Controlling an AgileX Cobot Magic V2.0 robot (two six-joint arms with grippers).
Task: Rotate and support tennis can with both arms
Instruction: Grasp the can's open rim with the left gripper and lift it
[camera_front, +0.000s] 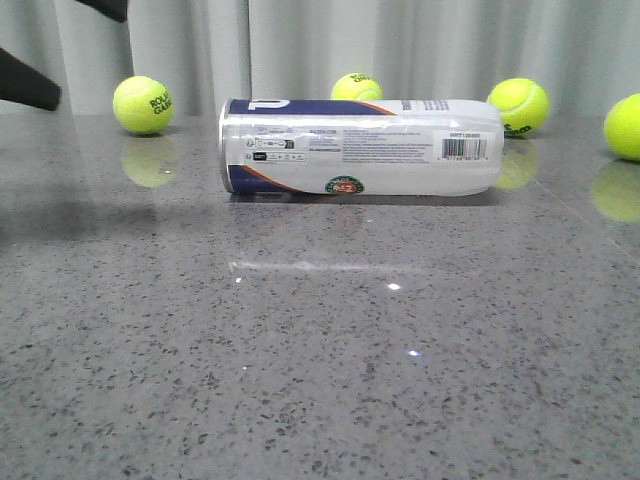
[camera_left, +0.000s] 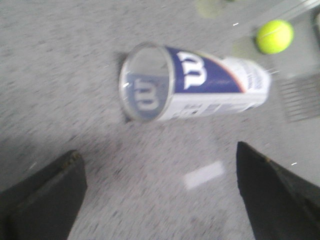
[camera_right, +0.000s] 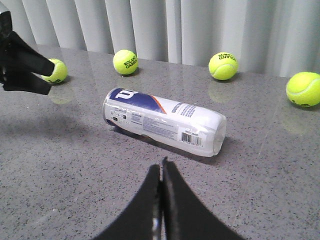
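The tennis can (camera_front: 360, 147) lies on its side across the middle of the grey table, barcode towards me and navy end at the left. In the left wrist view the can (camera_left: 200, 85) shows its clear round end, with my left gripper (camera_left: 157, 150) open, empty and well short of it. That gripper shows at the upper left of the front view (camera_front: 85, 55), and in the right wrist view (camera_right: 50, 79). My right gripper (camera_right: 161, 167) is shut and empty, a short way in front of the can (camera_right: 165, 120). It is out of the front view.
Several loose yellow-green tennis balls lie behind the can near the curtain: one far left (camera_front: 143, 104), one behind the can (camera_front: 356, 86), one at its right end (camera_front: 518, 106), one at the right edge (camera_front: 625, 126). The stone tabletop (camera_front: 320, 350) stretches towards me.
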